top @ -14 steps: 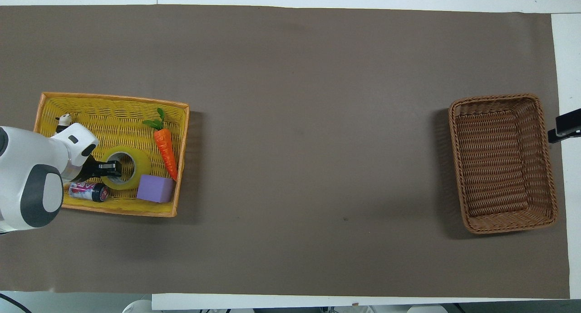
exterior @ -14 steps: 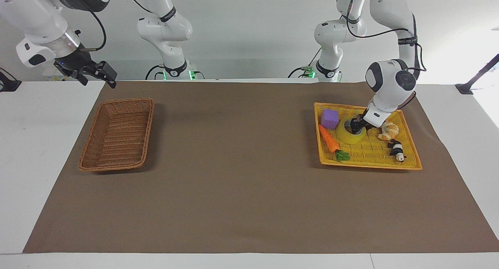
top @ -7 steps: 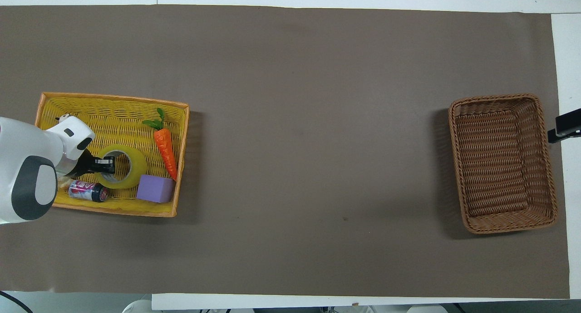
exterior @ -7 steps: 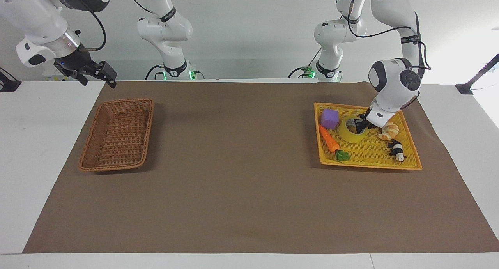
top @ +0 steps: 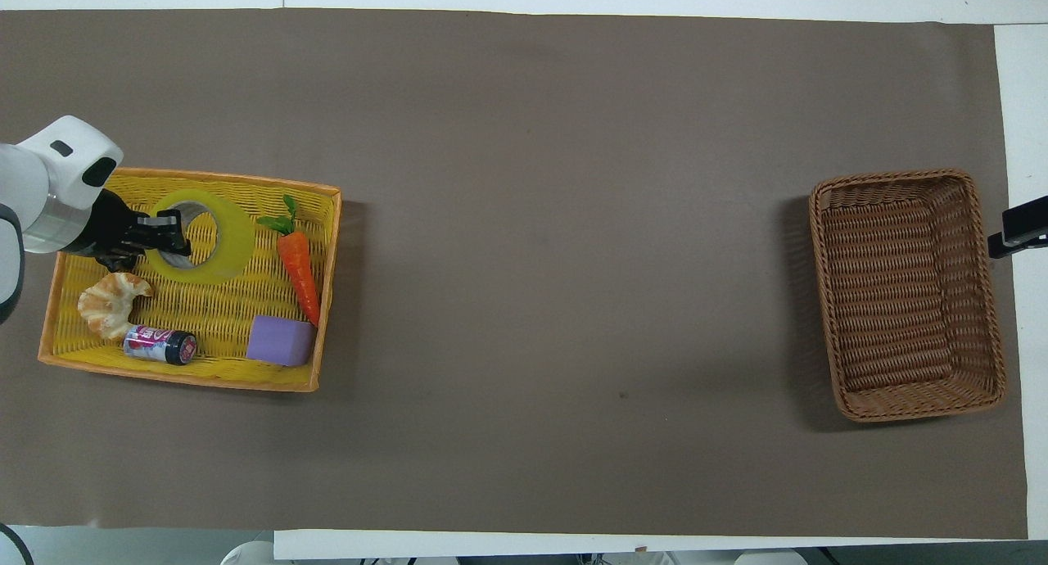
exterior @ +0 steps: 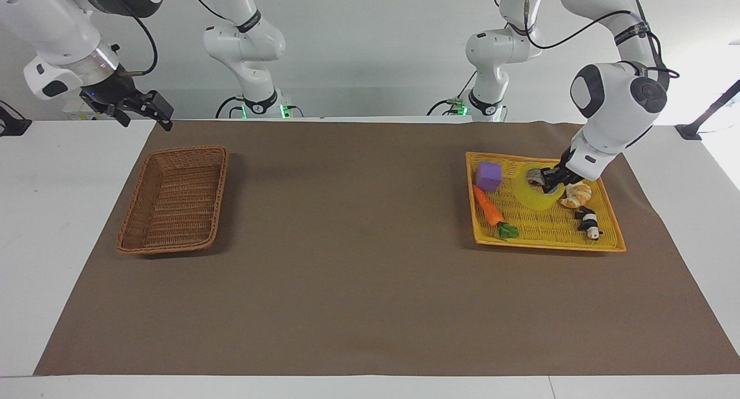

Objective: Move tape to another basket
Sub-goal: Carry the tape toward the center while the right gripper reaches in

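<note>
The tape (exterior: 536, 192) is a wide roll, translucent yellow, w/ a pale inner core that shows some print, though I cannot read it. It hangs tilted in my left pincer (exterior: 549, 182), which is clenched on the roll's wall, one finger inside the core and one outside. In the facing view this is at the right, middle height; in the overhead view the tape (top: 214, 236) is at the upper left part of the yellow tray (top: 313, 311), over its upper rim area.

Compared w/ one sec ago: the roll lay flat on the tray floor between the purple block (exterior: 489, 175) and the croissant (exterior: 576, 194); now it is lifted and it shows higher and more to the right in the facing view. My left arm went up too, so in the overhead view the croissant is uncovered. The carrot (exterior: 488, 208), the panda toy (exterior: 588, 221) and the small can (top: 160, 345) did not move.

My right pincer (exterior: 139, 111) is released, it waits at the upper left of the facing view, just above the brown basket (exterior: 173, 199), same as before.
</note>
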{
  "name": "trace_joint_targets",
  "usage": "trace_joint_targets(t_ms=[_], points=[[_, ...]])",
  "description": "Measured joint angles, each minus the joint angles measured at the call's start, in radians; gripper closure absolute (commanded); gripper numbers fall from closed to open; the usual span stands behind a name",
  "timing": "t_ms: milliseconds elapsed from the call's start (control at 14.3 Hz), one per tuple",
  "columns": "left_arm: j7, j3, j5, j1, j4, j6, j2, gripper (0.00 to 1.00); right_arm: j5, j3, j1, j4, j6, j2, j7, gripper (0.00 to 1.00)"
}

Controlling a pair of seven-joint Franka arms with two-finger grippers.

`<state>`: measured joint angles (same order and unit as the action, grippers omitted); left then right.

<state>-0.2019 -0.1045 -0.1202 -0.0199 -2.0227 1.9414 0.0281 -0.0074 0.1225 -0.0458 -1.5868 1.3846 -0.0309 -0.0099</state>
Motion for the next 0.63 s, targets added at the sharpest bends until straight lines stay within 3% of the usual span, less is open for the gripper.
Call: trace_joint_targets(t_ms=[349,628], points=[[-0.235,-0.009,-0.115,-0.202,0.09,0.002,-0.024,1.0,0.0,0.0,0.0,0.0,0.0,0.0,0.0,0.0],[-0.331,-0.012,-0.129,-0.306,0.139,-0.025,-0.028,1.0,0.0,0.0,0.0,0.0,0.0,0.0,0.0,0.0]])
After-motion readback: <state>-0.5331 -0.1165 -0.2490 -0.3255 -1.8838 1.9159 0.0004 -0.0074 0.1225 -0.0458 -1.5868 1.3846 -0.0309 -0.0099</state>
